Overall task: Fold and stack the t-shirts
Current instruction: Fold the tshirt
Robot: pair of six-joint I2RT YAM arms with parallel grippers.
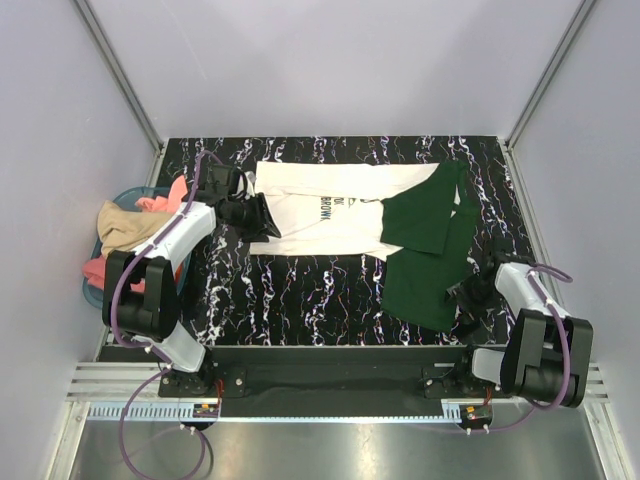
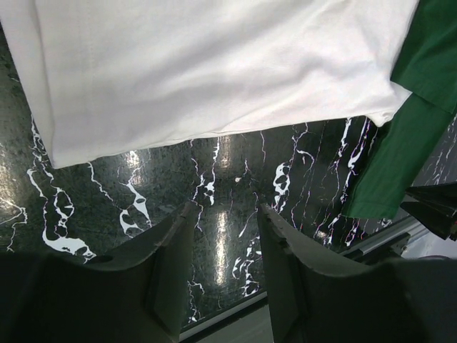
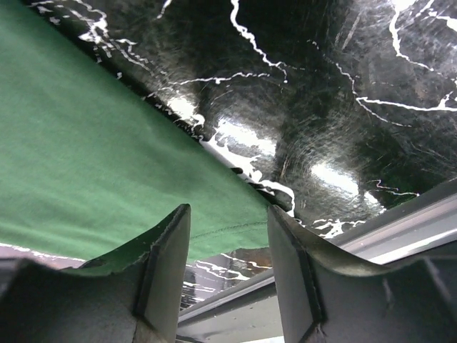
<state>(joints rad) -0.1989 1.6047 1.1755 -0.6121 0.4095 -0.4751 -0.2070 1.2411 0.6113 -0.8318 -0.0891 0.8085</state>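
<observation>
- Cream-white t-shirt [image 1: 330,210]: left gripper [image 2: 227,211] open, empty, beside its edge.
- Dark green t-shirt [image 1: 425,255]: overlaps it (lifting either could drag both); right gripper [image 3: 228,214] open, empty, at hem.

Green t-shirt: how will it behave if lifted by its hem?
Probably floppy: the green t-shirt lies flat in soft folds, so it should drape. Likely light, being thin cloth. A push may bunch it rather than slide it.

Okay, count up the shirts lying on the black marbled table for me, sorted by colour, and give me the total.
Cream-white shirt: 1
Dark green shirt: 1
Total: 2
</observation>
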